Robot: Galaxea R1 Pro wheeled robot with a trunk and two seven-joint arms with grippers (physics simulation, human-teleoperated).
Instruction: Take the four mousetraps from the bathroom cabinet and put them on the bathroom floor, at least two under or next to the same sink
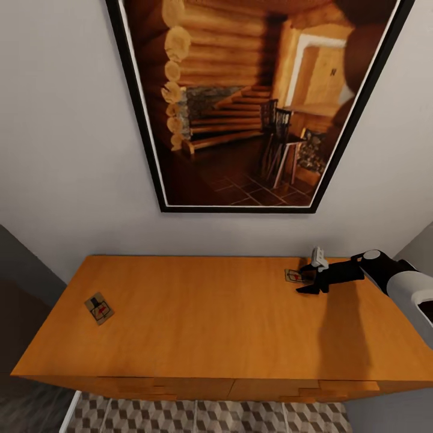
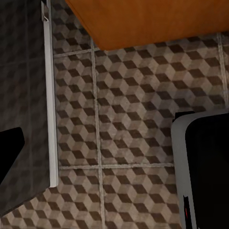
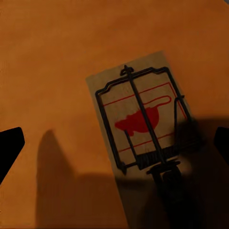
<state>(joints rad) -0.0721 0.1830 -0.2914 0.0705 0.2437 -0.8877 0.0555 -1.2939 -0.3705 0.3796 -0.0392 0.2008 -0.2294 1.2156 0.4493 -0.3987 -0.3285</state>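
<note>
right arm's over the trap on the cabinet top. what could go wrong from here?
1. The mousetrap lies flat on the cabinet top, so the open right gripper may skid over it or push it instead of pinching.
2. It sits near the back edge by the wall; a push could jam it there.
3. The other mousetrap sits far across the top, likely needing a reposition.

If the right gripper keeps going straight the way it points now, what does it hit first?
Most likely the mousetrap lying flat on the cabinet top; the right gripper is open above it, though the remaining gap is hard to judge.

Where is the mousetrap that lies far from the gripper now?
In the head view, that mousetrap lies flat on the cabinet top near its left end, far from the right gripper.
</note>
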